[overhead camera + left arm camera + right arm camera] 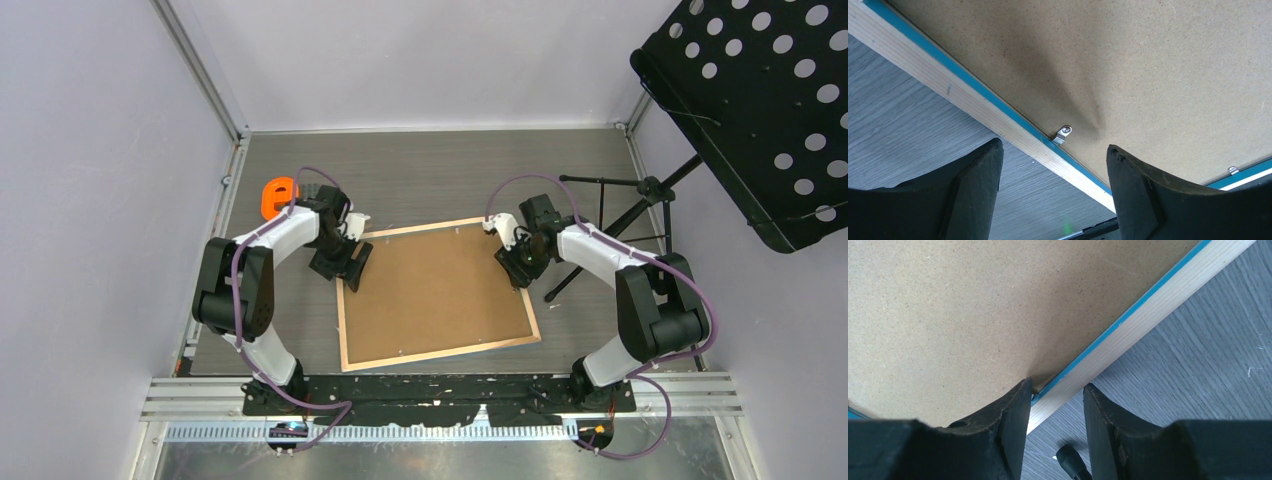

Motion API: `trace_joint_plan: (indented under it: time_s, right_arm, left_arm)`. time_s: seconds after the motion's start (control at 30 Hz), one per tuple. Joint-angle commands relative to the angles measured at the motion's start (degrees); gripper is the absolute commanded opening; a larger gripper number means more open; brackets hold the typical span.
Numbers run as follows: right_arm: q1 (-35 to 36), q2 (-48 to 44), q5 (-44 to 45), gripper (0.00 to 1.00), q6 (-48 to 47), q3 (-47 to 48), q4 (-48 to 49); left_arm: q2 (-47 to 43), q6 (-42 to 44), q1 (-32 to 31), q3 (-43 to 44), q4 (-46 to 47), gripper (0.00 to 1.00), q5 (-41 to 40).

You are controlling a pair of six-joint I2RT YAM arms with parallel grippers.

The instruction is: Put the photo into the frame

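Observation:
The frame (pixel 342 325) lies face down on the grey table, its light wood back up and a thin blue line along the inner edge. A plain brown backing board (pixel 435 290) fills it, so the photo is hidden. My left gripper (pixel 352 270) is open over the frame's left rail (pixel 963 100), one finger over the table and the other over the board, next to a small metal clip (pixel 1063 134). My right gripper (pixel 520 268) is open over the right rail (pixel 1158 305); its left finger (pixel 1015 405) touches the board (pixel 973 305) at the inner edge.
An orange object (pixel 277 196) sits behind the left arm. A black perforated music stand (pixel 760 100) hangs over the right side, its tripod legs (pixel 610 225) reaching onto the table; one rubber foot (pixel 1068 460) lies just below my right fingers. Walls close in on three sides.

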Motion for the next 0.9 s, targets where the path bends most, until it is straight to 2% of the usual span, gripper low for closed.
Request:
trace_joint_plan:
  time_s: [0.0,0.63,0.87]
  right_arm:
    - [0.07,-0.84,2.29,0.48,-3.06,0.67,-2.96]
    - [-0.62,-0.19,0.06,0.54,-10.77,2.56,-6.50]
    - [-2.24,0.38,-1.81,0.54,-3.69,6.02,-7.74]
  left_arm:
    - [-1.64,1.11,0.24,1.10,-0.47,0.74,0.06]
    - [-1.57,1.20,0.45,1.09,-0.54,0.74,0.16]
    - [-1.16,1.03,0.51,1.16,-0.50,0.74,0.32]
